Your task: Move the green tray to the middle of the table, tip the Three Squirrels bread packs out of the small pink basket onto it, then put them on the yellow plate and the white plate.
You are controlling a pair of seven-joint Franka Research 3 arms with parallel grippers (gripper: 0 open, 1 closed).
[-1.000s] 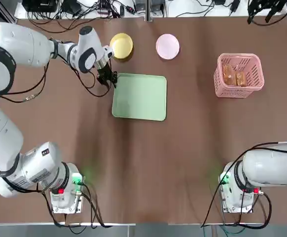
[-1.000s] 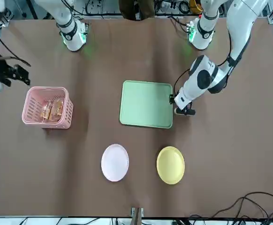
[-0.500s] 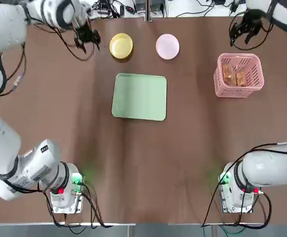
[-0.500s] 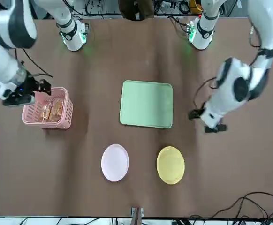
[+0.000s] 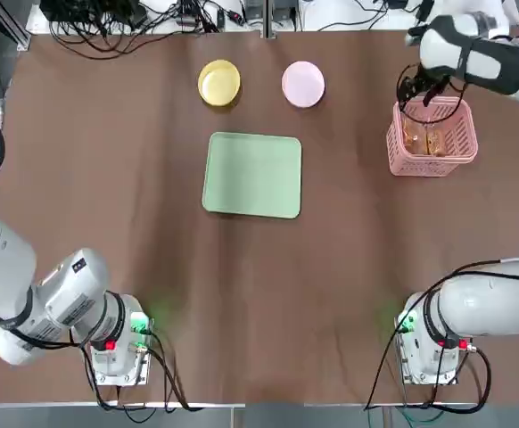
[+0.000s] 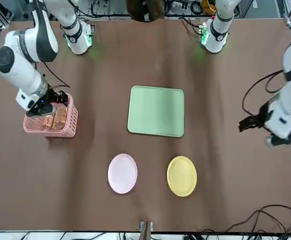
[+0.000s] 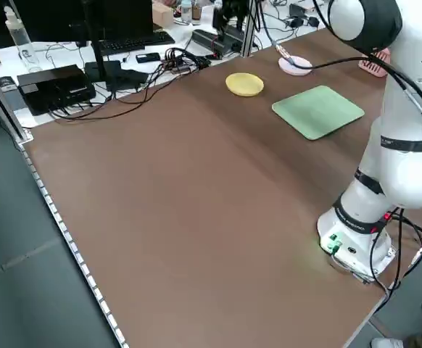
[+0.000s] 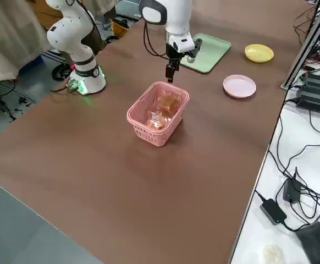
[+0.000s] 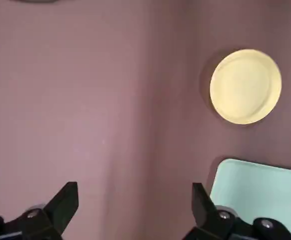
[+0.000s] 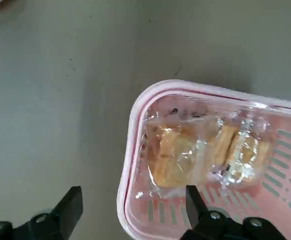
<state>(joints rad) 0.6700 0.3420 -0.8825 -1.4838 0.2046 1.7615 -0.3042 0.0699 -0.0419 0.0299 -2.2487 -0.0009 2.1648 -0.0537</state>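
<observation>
Green tray (image 5: 252,175) lies flat and bare at the middle of the brown surface (image 5: 108,178). Beyond it the yellow plate (image 5: 218,82) and the white plate (image 5: 302,84) sit side by side, both bare. Off to the right stands the small pink basket (image 5: 432,135), upright, with the clear bread packs (image 10: 200,152) inside, golden-brown through the wrap.

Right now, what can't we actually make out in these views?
- Count of Three Squirrels bread packs: wrappers overlap and glare in the small pink basket; right wrist view.
- Right gripper clearance above the basket rim: top view, arm overhead blocks it.
- Left gripper: out of frame in top view; front view shows it partly cut by the picture's edge.
</observation>
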